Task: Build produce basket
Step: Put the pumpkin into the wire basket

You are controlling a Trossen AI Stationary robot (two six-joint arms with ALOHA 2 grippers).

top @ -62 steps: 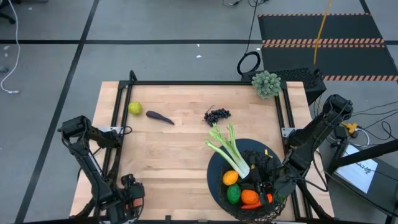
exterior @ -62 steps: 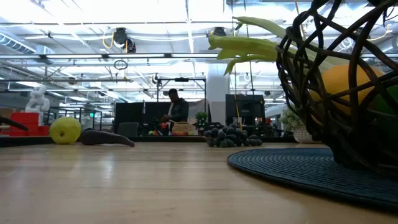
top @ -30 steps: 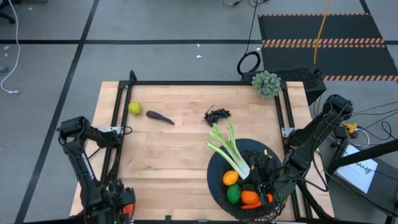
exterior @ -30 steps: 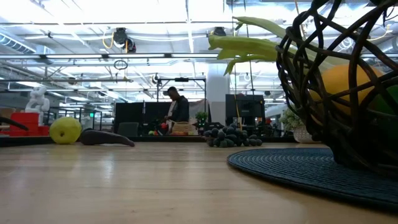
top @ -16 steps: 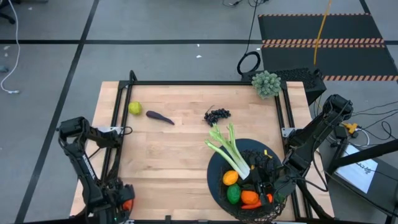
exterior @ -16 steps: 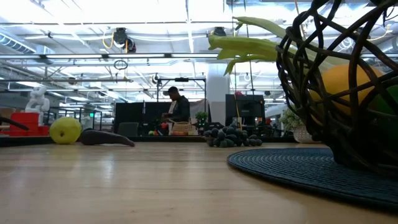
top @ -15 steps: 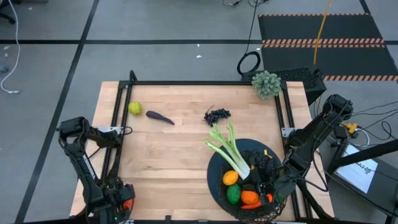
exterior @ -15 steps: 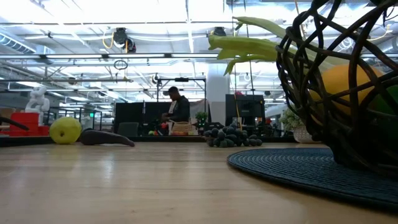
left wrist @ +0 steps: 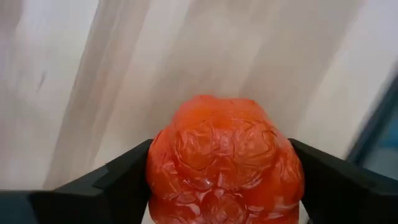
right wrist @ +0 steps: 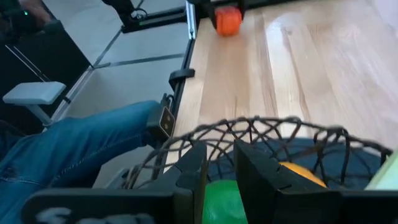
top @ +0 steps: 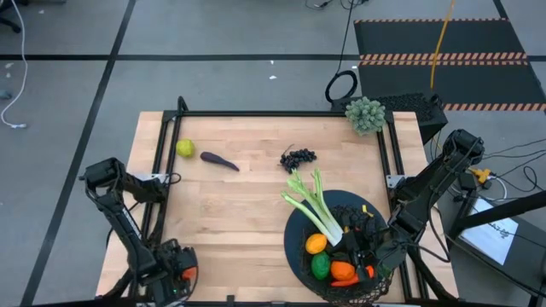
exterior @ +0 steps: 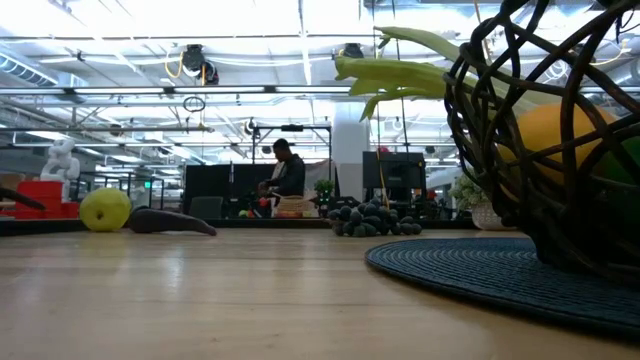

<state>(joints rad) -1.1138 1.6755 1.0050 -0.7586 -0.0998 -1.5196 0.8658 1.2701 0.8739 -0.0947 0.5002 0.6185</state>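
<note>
My left gripper is at the table's near left corner, open around a red-orange bumpy thing. My right gripper hangs over the black wire basket; its fingers are a narrow gap apart and hold nothing. In the basket lie an orange, a lime and orange pieces. The celery leans out over the basket's far rim. The lemon, the eggplant and the grapes lie on the far part of the table. My left gripper has the bumpy thing between its two fingers, one on each side of its widest part. The fingers point down toward the wooden table. I cannot tell whether the bumpy thing is clear of the table.
A grey-green bumpy clump sits at the far right corner. A black frame rail runs round the table. A person's leg in blue jeans shows beside the table's near edge. Bare wood lies between the left gripper and the basket.
My left gripper, still open around the bumpy thing, has moved a little toward the table's right from the near left corner. The right arm and the produce have kept still.
</note>
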